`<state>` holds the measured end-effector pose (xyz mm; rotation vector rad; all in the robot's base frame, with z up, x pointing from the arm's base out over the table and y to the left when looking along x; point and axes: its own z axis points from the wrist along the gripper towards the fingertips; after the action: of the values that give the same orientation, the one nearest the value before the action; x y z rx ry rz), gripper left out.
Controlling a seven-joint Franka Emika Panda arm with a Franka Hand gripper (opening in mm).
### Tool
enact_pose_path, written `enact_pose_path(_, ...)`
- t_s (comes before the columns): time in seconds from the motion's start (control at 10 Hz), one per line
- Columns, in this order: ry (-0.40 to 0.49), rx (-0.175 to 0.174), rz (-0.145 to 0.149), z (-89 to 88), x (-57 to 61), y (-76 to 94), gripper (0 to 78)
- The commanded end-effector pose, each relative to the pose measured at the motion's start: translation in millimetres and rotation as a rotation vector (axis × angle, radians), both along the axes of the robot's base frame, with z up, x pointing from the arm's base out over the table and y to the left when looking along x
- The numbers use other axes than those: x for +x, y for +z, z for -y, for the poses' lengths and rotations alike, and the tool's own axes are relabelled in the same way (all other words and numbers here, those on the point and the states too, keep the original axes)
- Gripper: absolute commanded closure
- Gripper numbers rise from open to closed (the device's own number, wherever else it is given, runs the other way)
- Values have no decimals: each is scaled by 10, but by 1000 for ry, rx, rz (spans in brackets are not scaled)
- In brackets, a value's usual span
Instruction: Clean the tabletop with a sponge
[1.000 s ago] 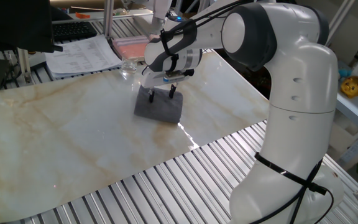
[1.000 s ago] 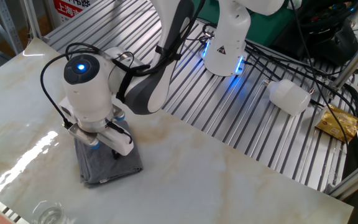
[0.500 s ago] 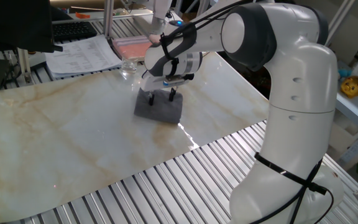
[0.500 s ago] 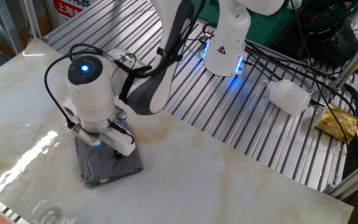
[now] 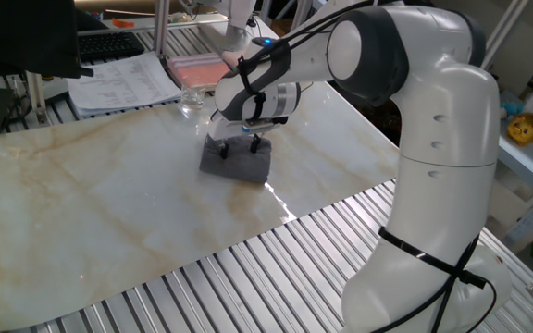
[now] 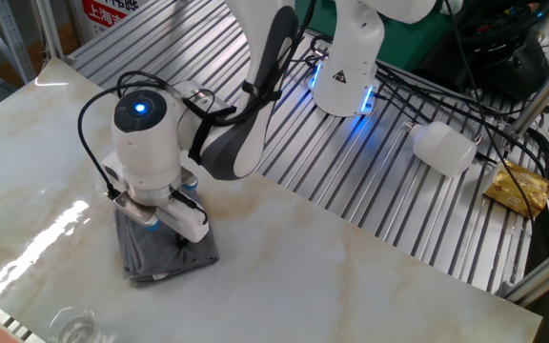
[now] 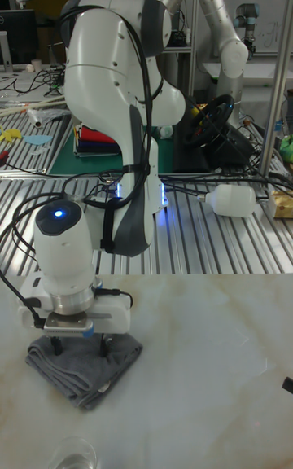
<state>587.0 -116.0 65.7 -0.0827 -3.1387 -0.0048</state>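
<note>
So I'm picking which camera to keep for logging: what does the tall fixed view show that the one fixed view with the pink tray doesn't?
Only the tall view shows a white light bulb lying on the metal slats and a second white arm behind. Only the other shows the pink tray, papers and keyboard. Both show the gripper with open fingers down on the grey cloth on the marble tabletop.

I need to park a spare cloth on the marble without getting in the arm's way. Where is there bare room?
The tabletop is bare over its long stretch between the grey cloth and the far end, down to the metal slats. It is crowded around the pincer on the grey cloth, and behind it by the glass, pink tray and papers.
</note>
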Motion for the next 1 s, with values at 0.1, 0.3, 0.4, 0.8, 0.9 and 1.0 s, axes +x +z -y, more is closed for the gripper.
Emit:
enact_pose_path(0.1,0,3,-10,-20,-45,-101,2)
enact_pose_path(0.3,-5,4,-11,-23,-44,-139,2)
enact_pose_path(0.4,-7,4,-9,-24,-46,-163,2)
enact_pose_path(0.8,-15,5,-9,-26,-56,-205,2)
enact_pose_path(0.9,-12,4,-9,-26,-57,-208,2)
enact_pose_path(1.0,-3,4,-11,-26,-57,-217,2)
